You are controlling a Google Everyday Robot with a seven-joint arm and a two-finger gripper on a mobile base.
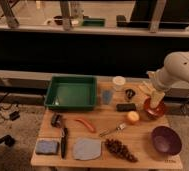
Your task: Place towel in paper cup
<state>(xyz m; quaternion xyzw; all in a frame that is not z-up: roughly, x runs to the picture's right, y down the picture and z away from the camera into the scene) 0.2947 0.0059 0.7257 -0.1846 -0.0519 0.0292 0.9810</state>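
The towel is a flat grey-blue cloth near the front edge of the wooden table, left of centre. The paper cup is cream-white and stands upright at the back of the table, right of the green tray. My gripper hangs from the white arm at the right side, high above the table. It is far from the towel and to the right of the cup.
A green tray sits at the back left. A blue sponge, a black-handled tool, a red chilli, a fork, grapes, an orange fruit, a purple bowl and a small upright grey-blue piece lie around.
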